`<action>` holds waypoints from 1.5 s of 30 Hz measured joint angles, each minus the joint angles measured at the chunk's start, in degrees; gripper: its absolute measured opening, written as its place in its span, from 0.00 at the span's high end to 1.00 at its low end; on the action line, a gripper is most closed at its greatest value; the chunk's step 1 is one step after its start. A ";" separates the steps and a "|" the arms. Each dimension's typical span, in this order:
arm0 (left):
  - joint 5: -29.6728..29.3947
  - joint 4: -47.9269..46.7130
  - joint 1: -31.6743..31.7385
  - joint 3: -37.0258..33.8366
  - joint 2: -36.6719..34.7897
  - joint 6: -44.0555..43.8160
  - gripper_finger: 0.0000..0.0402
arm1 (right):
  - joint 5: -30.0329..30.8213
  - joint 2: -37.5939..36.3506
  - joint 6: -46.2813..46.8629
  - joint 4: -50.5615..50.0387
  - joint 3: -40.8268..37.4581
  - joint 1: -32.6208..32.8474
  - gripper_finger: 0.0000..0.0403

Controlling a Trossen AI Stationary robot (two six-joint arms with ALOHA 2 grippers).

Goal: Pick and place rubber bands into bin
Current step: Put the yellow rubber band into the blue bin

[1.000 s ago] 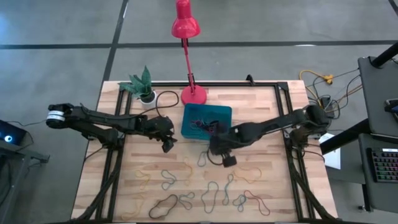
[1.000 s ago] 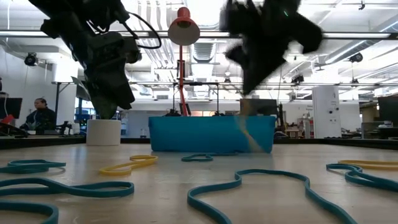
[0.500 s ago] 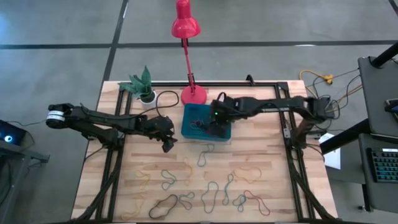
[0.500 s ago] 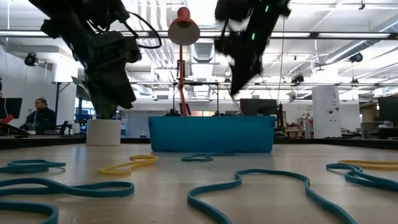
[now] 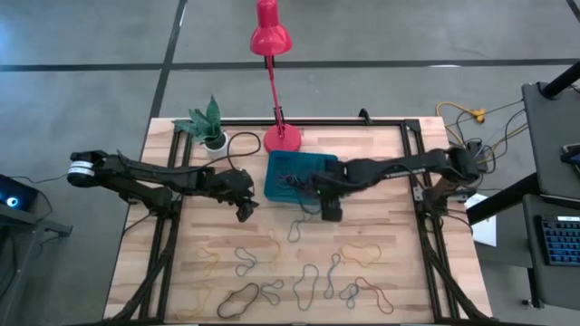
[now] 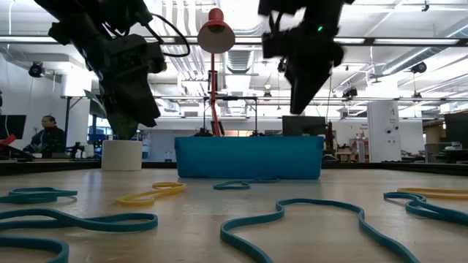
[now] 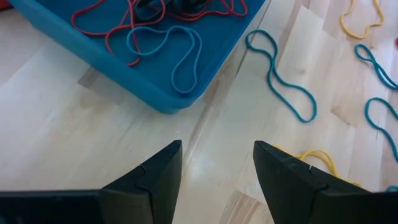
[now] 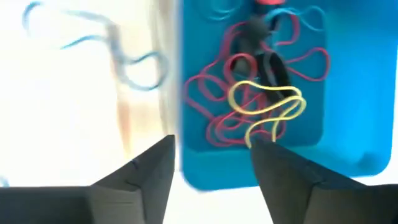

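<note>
right gripper (image 8: 211, 163) hung jaws apart and empty, bin (image 8: 348, 112) with a yellow rubber band (image 8: 267, 102) just ahead. left gripper (image 7: 217, 168) waited, jaws apart, bin corner ahead.

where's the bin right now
In the high view the bin sits mid-table just in front of the red lamp's base, under the right gripper.

The bin (image 5: 301, 175) sits at the table's (image 5: 381, 154) far middle, holding several rubber bands (image 8: 255, 93). A lamp base (image 5: 282, 138) stands just behind it, a plant pot (image 5: 214, 140) farther left. Loose rubber bands (image 5: 299, 272) lie scattered across the near half.
</note>
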 joint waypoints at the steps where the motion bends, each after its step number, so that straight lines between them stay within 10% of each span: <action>1: 0.00 -0.05 0.01 0.00 0.00 0.00 0.55 | 0.03 -0.63 -0.49 -0.81 -0.17 1.60 0.48; 19: 0.40 0.82 0.00 0.00 0.00 1.79 0.55 | -5.53 -4.49 29.34 -4.06 -15.42 26.71 0.44; 45: 0.81 0.85 0.00 0.02 0.00 1.55 0.55 | -8.63 -4.40 33.80 15.40 -29.87 27.37 0.49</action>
